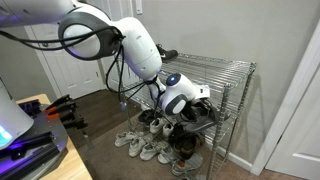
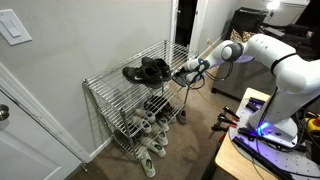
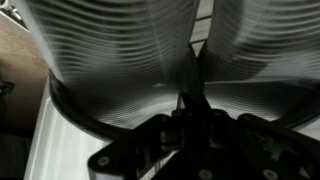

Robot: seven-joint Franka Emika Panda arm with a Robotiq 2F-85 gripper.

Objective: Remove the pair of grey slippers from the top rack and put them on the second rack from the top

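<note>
- Gripper point(image 3: 190, 100): the jaws are pressed together, meeting in the seam between two ribbed grey surfaces that fill the wrist view. I take these to be the slippers point(image 3: 110, 70), pinched where the two meet.
- Slippers: they lie side by side, with their long axes running straight away from the wrist. In both exterior views they can be made out at the fingertips.
- Position: in an exterior view the gripper point(image 2: 186, 70) is at the end of the top rack point(image 2: 110, 80), near black shoes point(image 2: 148, 70) that sit on that rack.
- Height: in an exterior view the gripper point(image 1: 196, 100) hangs below the top rack point(image 1: 225, 65) and just above the second rack point(image 1: 215, 118).
- Key relation: the second rack lies below the slippers and inward, toward the wall. The coming move is probably a short drop and a push into the shelf.
- Edges: the top rack's wire rim and the corner post stand close to the wrist, and the gap between tiers looks low.
- Open room: dark shoes seem to take up part of the second rack, so the free space looks narrow. White sneakers point(image 1: 140, 145) sit lower down, well apart.
</note>
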